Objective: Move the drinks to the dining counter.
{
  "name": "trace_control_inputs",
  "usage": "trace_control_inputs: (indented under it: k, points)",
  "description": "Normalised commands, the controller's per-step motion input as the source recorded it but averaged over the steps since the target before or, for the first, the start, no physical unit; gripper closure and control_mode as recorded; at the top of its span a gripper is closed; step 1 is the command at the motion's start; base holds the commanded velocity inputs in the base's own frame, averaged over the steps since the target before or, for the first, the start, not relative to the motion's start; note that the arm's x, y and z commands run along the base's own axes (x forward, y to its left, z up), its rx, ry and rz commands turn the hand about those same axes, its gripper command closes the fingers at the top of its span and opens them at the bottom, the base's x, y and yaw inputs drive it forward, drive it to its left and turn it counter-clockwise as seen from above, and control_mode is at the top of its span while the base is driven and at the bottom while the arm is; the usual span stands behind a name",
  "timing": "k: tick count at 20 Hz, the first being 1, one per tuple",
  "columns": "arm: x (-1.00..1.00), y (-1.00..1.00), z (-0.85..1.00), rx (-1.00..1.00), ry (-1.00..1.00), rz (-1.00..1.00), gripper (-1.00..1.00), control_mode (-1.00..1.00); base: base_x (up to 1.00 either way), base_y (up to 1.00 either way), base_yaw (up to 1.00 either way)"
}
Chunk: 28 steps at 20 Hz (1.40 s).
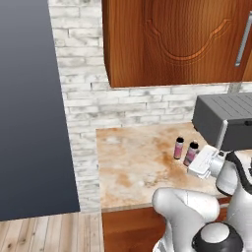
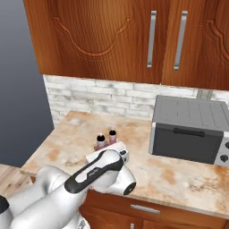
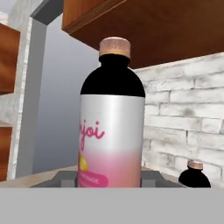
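Observation:
Two small pink drinks with copper-pink caps stand on a marble-topped cabinet counter (image 1: 128, 167). My gripper (image 1: 194, 158) reaches in from the right and is shut on the nearer bottle (image 1: 191, 153), which leans slightly. In the hand view this bottle (image 3: 111, 131) stands close up, and grey fingers (image 3: 65, 179) press against both of its sides. The other bottle (image 1: 178, 148) stands free just beyond, well clear of the brick wall, and peeks in low right (image 3: 194, 175). From the right base view the held bottle (image 2: 100, 141) is left of the free one (image 2: 112, 136), above my gripper (image 2: 102, 149). The dining counter is out of view.
A grey toaster oven (image 2: 190, 129) sits on the counter to the right of the bottles. Wooden wall cabinets (image 2: 134, 40) hang overhead. A tall dark grey panel (image 1: 29, 108) stands left of the counter. The brick wall (image 1: 138, 106) closes the back.

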Motion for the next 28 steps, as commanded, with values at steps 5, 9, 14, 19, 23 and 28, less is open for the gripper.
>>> trace_control_inputs:
  k: [5, 9, 14, 19, 23, 28]
  points:
    - [-0.75, 0.0, 0.92, -0.06, 0.03, 0.0, 1.0, -1.0, 0.0, 0.0, 0.0]
    - [-0.69, 0.02, 0.56, -0.04, 0.03, 0.06, 1.0, -1.0, 0.0, 0.0, 0.0]
    - [-0.16, 0.03, 0.09, -0.01, -0.01, 0.07, 1.0, -1.0, 0.0, 0.0, 0.0]
    - [0.0, 0.0, 0.0, 0.0, 0.0, 0.0, 1.0, 1.0, 0.0, 0.0, 0.0]
    - [0.0, 0.0, 0.0, 0.0, 0.0, 0.0, 1.0, 1.0, -0.46, -0.03, 0.0]
    - [0.0, 0.0, 0.0, 0.0, 0.0, 0.0, 1.0, 1.0, -1.0, -0.31, 0.0]
